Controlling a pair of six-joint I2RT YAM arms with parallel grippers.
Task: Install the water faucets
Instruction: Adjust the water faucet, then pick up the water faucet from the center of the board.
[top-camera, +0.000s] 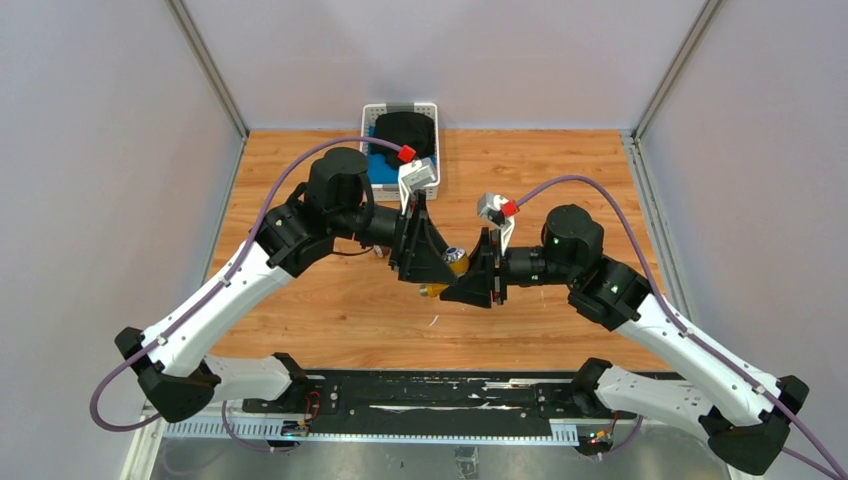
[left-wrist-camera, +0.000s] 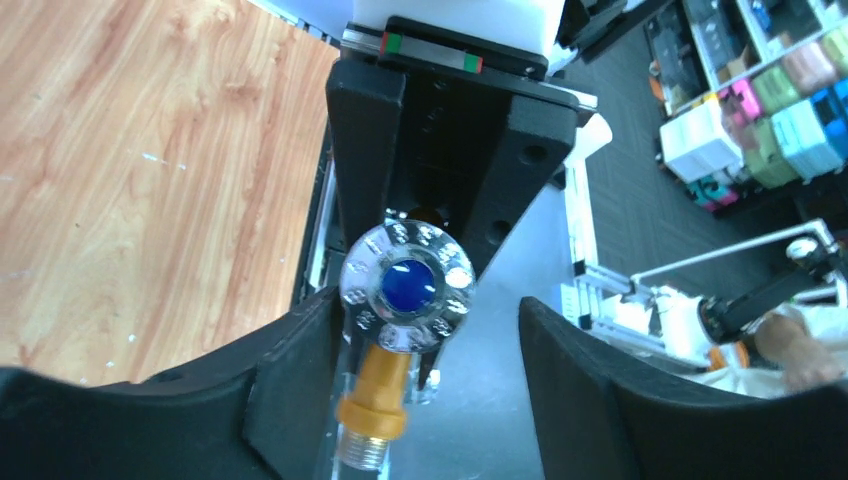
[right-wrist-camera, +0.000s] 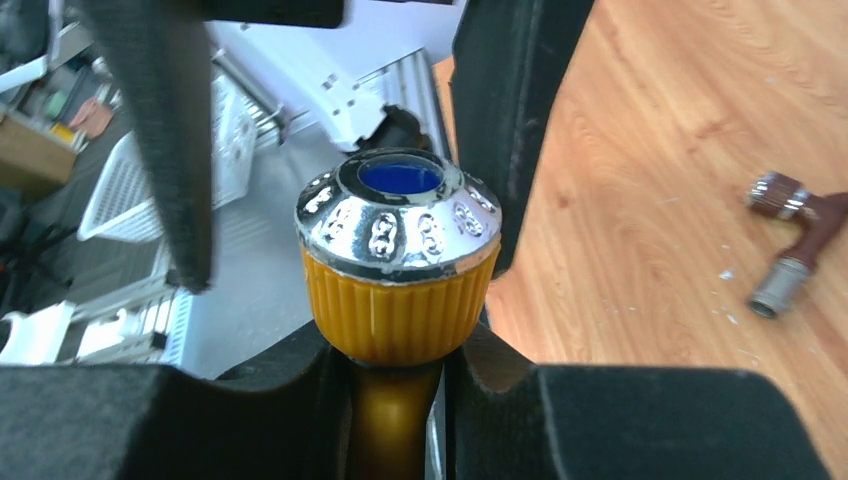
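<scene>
Right gripper (right-wrist-camera: 392, 410): jaws clamped on the stem of the brass-yellow faucet (right-wrist-camera: 400, 300), raised off the table (right-wrist-camera: 650, 120). Left gripper (left-wrist-camera: 425, 310): jaws parted, flanking that faucet's blue-centred silvery knob (left-wrist-camera: 405, 285). Reddish-brown faucet (right-wrist-camera: 795, 240): lying on the wood, well apart.

The yellow tap (right-wrist-camera: 398, 305) stands upright at the centre of the right wrist view. Its ribbed collar carries a chrome knob (right-wrist-camera: 400, 220) with a blue middle, and its stem is pinched by the right hand (right-wrist-camera: 392, 420). The reddish-brown tap (right-wrist-camera: 800, 240), silvery at both ends, lies flat on the desk (right-wrist-camera: 650, 150) at the right edge.
</scene>
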